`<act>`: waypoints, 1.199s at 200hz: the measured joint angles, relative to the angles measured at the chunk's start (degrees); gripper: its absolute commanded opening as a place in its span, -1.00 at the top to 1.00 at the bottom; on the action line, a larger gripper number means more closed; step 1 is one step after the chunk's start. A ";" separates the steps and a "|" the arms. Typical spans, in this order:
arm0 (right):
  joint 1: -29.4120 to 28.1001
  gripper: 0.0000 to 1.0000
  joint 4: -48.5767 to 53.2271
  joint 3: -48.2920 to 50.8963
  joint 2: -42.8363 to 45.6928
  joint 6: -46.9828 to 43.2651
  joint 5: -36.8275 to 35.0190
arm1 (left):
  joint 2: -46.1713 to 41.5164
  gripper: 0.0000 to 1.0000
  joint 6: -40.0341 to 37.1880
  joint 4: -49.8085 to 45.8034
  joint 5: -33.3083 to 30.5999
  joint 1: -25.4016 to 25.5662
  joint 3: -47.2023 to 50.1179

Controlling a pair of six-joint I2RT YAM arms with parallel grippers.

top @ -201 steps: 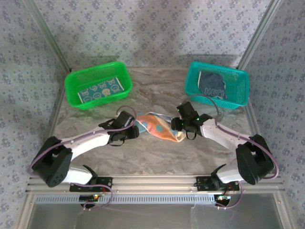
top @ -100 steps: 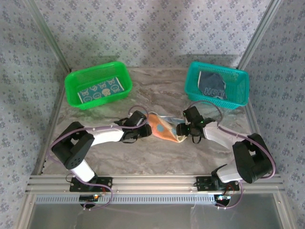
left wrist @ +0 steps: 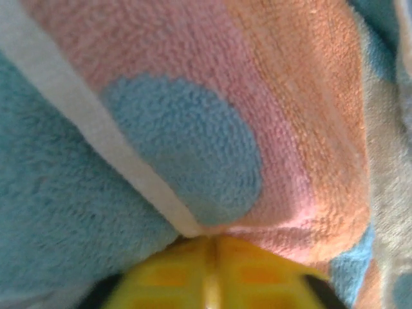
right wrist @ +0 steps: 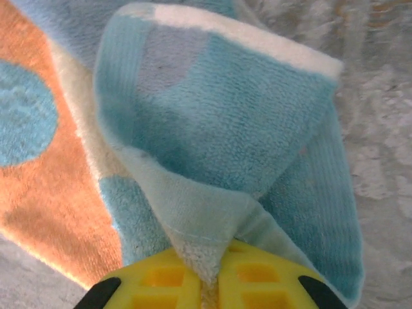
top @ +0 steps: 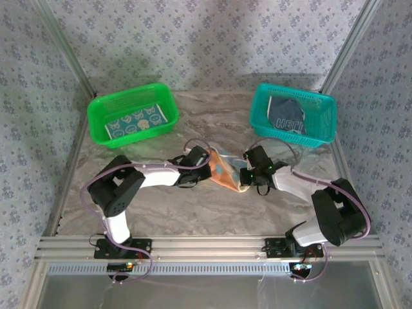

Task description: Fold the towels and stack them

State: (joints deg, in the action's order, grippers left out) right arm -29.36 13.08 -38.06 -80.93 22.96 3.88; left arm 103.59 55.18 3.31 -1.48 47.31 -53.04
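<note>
While the left claw (left wrist: 209, 261) and the right claw (right wrist: 209, 283) each pinch an edge of the dotted light-blue towel (top: 224, 172) bunched between them at the middle of the table (top: 212, 122), I'd say they should draw apart evenly, pulling it taut before folding.

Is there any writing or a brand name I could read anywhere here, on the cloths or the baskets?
Dark slate-blue towel in the teal basket: pale block lettering, too small and blurred to read.
Teal towel in the green basket: white cartoon figures, no legible words.
Dotted towel on the table: coloured dots and a white stripe, no text.
Baskets: no labels visible.
</note>
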 measured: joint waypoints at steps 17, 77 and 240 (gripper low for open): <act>-1.31 0.97 0.74 0.00 1.44 0.39 -0.17 | 0.22 1.00 -0.22 0.22 -0.22 0.48 -0.87; -9.18 1.00 8.17 -1.55 20.55 3.45 -2.21 | -20.92 1.00 -3.80 -16.13 -10.10 3.19 -3.15; -4.24 0.97 8.55 -14.88 1.99 10.62 5.90 | -9.49 1.00 -17.27 -35.34 -9.16 -8.28 -25.09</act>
State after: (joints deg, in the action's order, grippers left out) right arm -33.61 21.63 -52.95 -78.94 33.58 9.78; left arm 94.11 37.91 -32.03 -10.63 39.03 -78.13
